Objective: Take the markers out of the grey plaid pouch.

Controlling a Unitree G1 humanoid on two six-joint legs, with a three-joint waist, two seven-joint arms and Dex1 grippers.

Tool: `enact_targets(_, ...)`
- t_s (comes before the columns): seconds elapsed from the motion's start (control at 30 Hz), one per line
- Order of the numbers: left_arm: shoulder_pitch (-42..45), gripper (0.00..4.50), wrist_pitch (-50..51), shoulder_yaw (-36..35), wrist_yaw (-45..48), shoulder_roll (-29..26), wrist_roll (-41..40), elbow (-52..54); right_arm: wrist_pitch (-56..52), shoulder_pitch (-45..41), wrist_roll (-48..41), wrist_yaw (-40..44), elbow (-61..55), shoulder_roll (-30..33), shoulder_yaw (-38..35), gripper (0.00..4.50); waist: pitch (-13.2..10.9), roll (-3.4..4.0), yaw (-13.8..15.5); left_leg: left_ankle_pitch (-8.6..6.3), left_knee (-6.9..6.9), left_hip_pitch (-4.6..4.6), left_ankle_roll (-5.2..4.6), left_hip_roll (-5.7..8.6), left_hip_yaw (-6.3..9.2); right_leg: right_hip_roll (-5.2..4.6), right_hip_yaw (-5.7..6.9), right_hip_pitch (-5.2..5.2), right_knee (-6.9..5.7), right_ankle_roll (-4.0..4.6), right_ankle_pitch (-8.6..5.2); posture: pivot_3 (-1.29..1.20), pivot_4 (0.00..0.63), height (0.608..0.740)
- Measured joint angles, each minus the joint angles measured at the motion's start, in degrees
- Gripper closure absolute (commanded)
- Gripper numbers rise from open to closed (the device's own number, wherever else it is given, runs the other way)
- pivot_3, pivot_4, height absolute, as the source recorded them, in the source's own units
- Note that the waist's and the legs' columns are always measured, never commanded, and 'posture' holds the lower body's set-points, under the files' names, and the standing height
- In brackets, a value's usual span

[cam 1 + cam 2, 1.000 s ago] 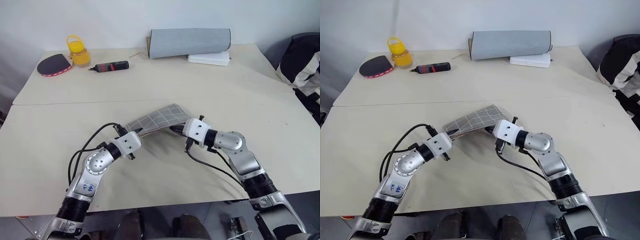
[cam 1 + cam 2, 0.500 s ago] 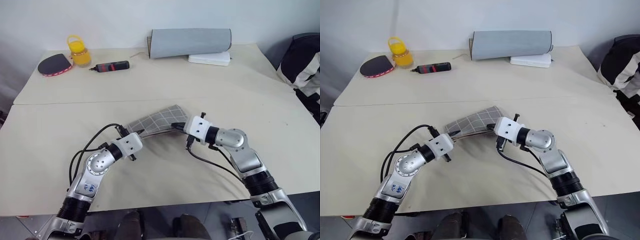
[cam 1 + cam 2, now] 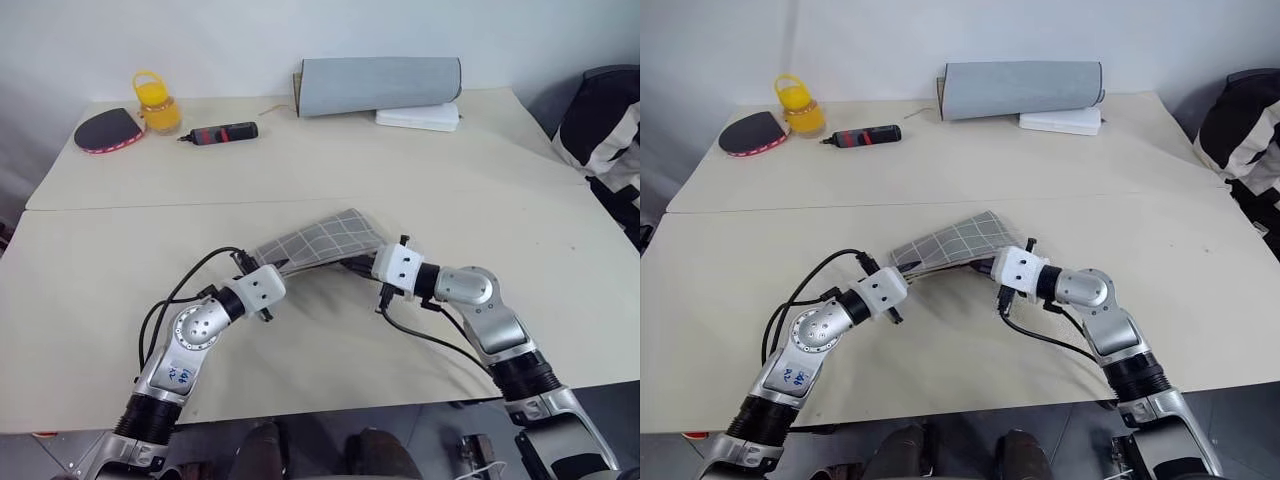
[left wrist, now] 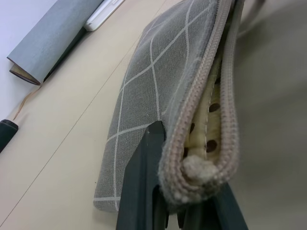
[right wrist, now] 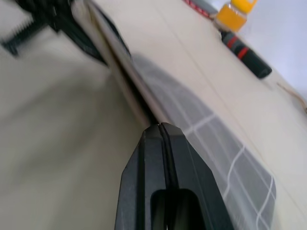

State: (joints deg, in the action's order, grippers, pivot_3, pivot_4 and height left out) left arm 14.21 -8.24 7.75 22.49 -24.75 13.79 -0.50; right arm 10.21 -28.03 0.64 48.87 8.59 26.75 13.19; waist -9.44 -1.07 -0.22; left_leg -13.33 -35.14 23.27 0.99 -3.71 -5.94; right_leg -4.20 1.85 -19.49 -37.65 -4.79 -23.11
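The grey plaid pouch hangs just above the near table, slanting up from left to right. My left gripper is shut on its left end; the left wrist view shows the black fingers pinching the zip edge, with tan dotted lining in the gap. My right gripper is shut with nothing between its fingers. Its tip rests against the pouch's open edge near the right end. The markers are hidden.
At the back of the table lie a rolled grey mat, a white box, a black-and-red pen-like tool, a yellow jar and a paddle. A dark striped bag sits off the right edge.
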Motion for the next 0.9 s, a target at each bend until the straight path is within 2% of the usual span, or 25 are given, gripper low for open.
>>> enact_targets(0.47, 0.15, 4.50, 0.05, 0.95, 0.75, 0.10, 0.18, 0.59, -0.71, -3.14, 2.97, -6.05, 2.65, -2.04, -0.03, 4.48, 0.00, 0.00, 0.04, 0.00, 0.00, -0.01, 0.01, 0.00, -0.04, 0.00, -0.06, -0.02, -0.01, 0.00, 0.00, 0.00, 0.150, 0.740)
enact_targets(0.6, 1.01, 4.50, 1.54, 1.45, 1.06, 0.61, 0.20, 0.98, 1.12, -4.51, 8.70, -7.64, 3.89, -0.60, 1.78, 4.48, 0.00, 0.00, 0.07, 0.00, -0.01, 0.00, 0.00, 0.01, -0.08, 0.00, -0.10, -0.02, -0.01, 0.00, 0.00, 0.00, 0.150, 0.740)
enact_targets(0.9, 7.20, 4.50, 11.13, 2.27, 3.19, 3.14, -0.01, 4.64, 6.30, -9.61, 25.96, -17.72, 6.52, 3.21, 4.94, 4.48, 0.00, 0.00, -0.02, 0.01, 0.00, -0.01, 0.11, -0.06, -0.19, 0.14, -0.30, -0.09, -0.08, -0.01, 0.00, 0.00, 0.150, 0.740)
